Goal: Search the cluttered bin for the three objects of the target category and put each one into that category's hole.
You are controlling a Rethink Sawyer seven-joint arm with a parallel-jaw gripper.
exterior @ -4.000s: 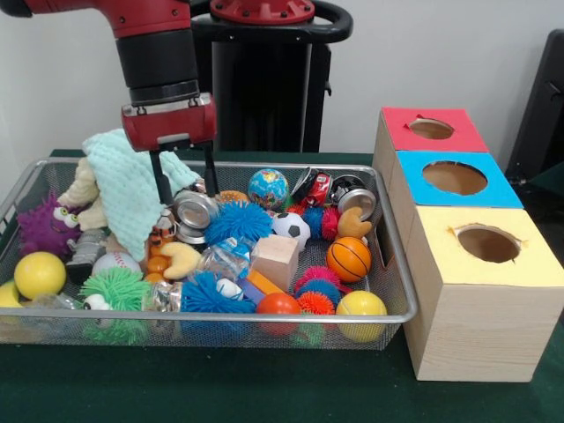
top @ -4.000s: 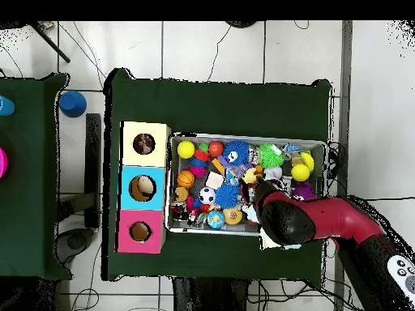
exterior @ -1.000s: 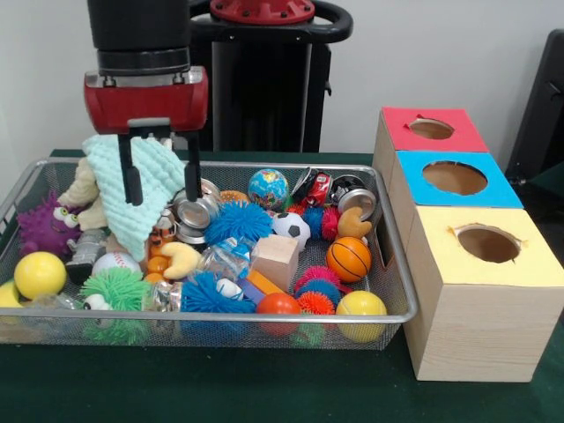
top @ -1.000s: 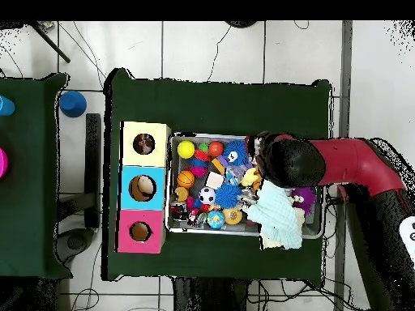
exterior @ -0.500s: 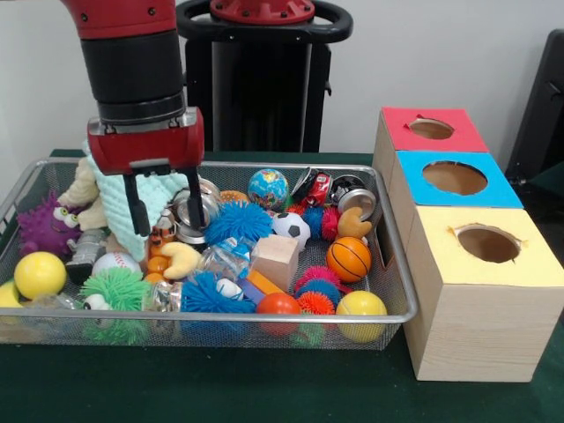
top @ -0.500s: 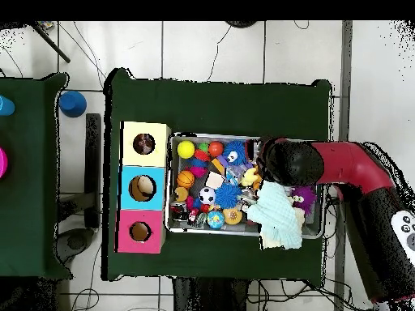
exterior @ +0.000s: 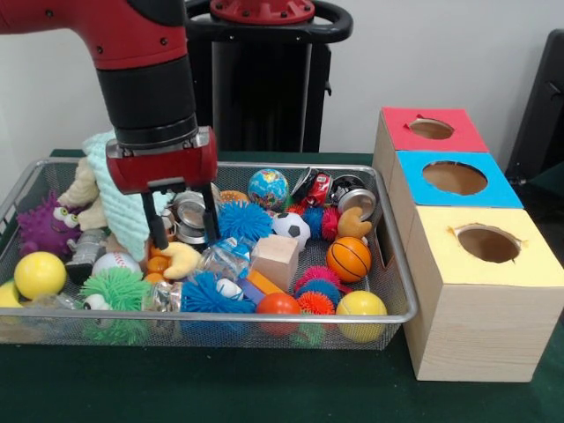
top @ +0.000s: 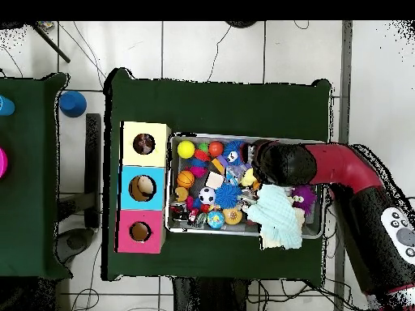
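The arm stands vertical, its gripper (exterior: 185, 227) spread, fingers above the toys in the bin (exterior: 388, 264), around nothing.

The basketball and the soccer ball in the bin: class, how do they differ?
The basketball is orange with black lines; the soccer ball is white with black patches. The basketball looks slightly bigger and lies nearer the boxes, the soccer ball farther back beside a blue spiky ball. Both are small round toy balls.
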